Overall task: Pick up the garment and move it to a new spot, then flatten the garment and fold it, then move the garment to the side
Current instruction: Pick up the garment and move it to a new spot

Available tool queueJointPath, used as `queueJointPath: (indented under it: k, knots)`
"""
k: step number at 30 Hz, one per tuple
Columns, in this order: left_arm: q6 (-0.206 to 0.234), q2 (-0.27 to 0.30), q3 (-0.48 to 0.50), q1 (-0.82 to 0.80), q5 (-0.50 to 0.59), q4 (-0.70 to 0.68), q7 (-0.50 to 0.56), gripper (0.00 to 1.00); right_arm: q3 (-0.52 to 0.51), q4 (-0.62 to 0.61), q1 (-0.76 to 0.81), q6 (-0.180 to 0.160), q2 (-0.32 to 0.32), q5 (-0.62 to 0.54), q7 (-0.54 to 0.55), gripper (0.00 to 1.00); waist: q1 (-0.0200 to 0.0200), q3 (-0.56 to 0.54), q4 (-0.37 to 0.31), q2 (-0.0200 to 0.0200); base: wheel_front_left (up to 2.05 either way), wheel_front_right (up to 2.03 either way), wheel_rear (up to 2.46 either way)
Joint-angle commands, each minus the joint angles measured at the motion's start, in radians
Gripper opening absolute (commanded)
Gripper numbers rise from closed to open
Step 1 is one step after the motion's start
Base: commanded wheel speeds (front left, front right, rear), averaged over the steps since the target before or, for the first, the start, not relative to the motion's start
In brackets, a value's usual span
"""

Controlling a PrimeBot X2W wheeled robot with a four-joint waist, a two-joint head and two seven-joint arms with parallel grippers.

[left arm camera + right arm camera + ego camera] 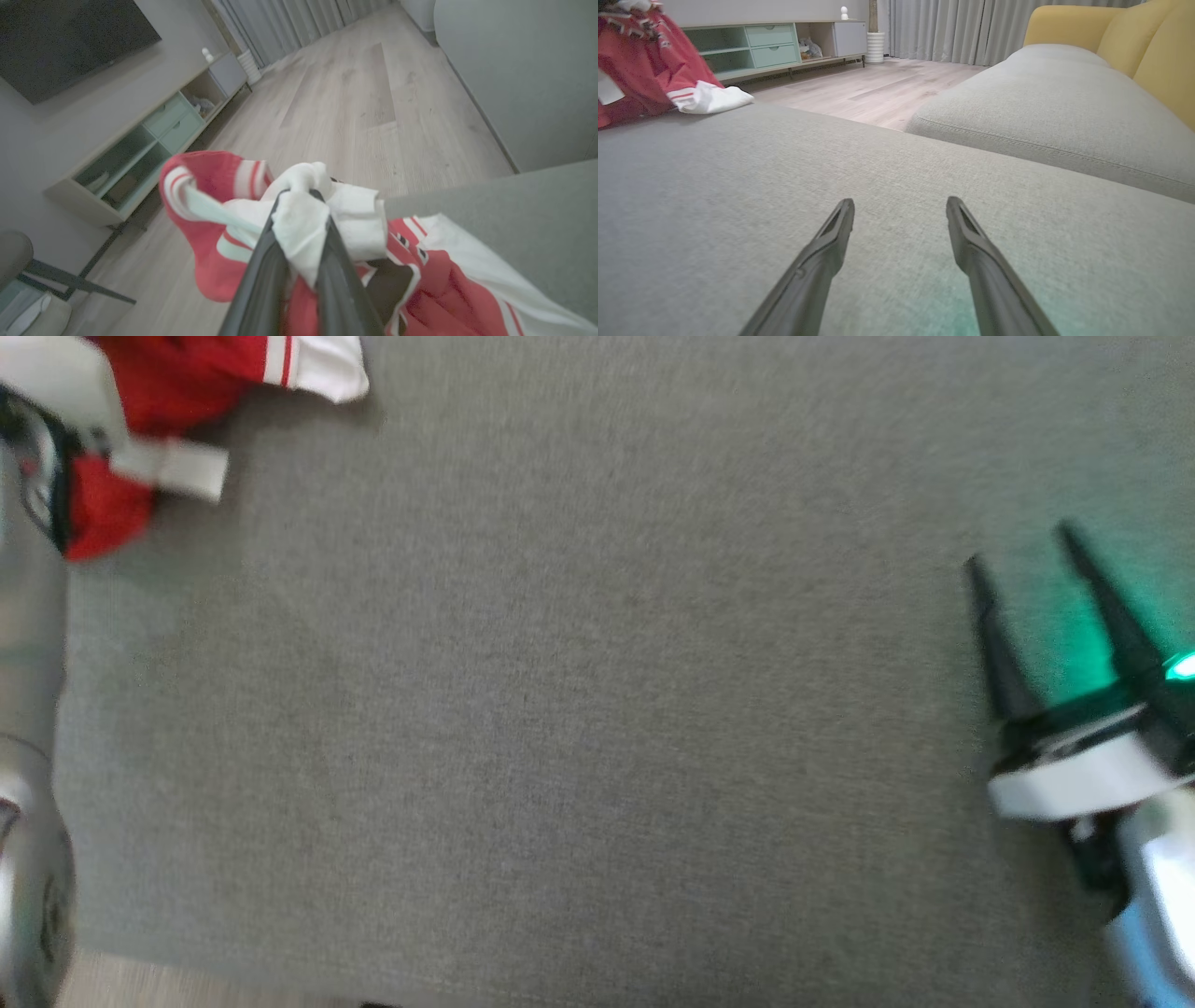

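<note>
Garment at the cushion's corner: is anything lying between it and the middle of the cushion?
Nothing visible does. The left gripper is clamped on the garment at the far left corner, and the grey cushion from there to its middle shows no objects. The right gripper is open, off to the right of that path.

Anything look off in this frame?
Only the garment: it is a crumpled bundle at the grey cushion corner, with a red part hanging past the edge over the wooden floor. The left gripper is shut on a wad of white fabric, not a clean edge. The right gripper is open.
</note>
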Motion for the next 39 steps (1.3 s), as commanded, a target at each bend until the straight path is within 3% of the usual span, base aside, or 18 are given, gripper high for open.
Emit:
queueJointPath:
  k: [1, 8, 16, 25, 34, 36, 39]
  knots:
    - [-0.001, 0.069, 0.0, -0.052, 0.014, -0.042, -0.022, 0.0, 0.026, -0.015, 0.043, -0.001, 0.008, 0.009, 0.001, 1.0, -0.0001, -0.092, -0.034, 0.0, 0.0, 0.0, 0.0]
    - [-0.064, 0.035, -0.079, -0.134, 0.046, -0.128, -0.106, 0.0, 0.035, 0.02, 0.103, -0.001, 0.098, 0.001, 0.001, 1.0, -0.0001, -0.301, -0.133, 0.0, 0.0, 0.0, 0.0]
    - [-0.108, -0.054, -0.158, -0.105, 0.001, -0.234, -0.124, 0.0, 0.058, -0.003, 0.201, -0.001, 0.183, -0.02, 0.001, 1.0, -0.0001, -0.484, -0.287, 0.0, 0.0, 0.0, 0.0]
    - [-0.112, -0.161, -0.307, 0.225, -0.144, -0.387, -0.126, 0.0, 0.082, -0.071, 0.242, -0.001, 0.226, -0.013, 0.001, 1.0, -0.0001, -0.507, -0.423, 0.0, 0.0, 0.0, 0.0]
    - [-0.113, -0.246, -0.621, 0.648, -0.219, -0.398, -0.1, 0.0, 0.079, -0.07, 0.249, -0.001, 0.229, 0.009, 0.001, 1.0, -0.0001, -0.456, -0.457, 0.0, 0.0, 0.0, 0.0]
    - [-0.113, -0.252, -0.666, 0.725, -0.283, -0.403, -0.11, 1.0, 0.075, -0.062, 0.253, -0.001, 0.233, 0.015, 0.001, 1.0, -0.0001, -0.454, -0.453, 0.0, 0.0, 0.0, 0.0]
    - [-0.107, -0.256, -0.665, 0.81, -0.342, -0.426, -0.13, 1.0, 0.065, -0.042, 0.273, -0.001, 0.239, 0.015, 0.001, 1.0, -0.0001, -0.467, -0.43, 0.0, 0.0, 0.0, 0.0]
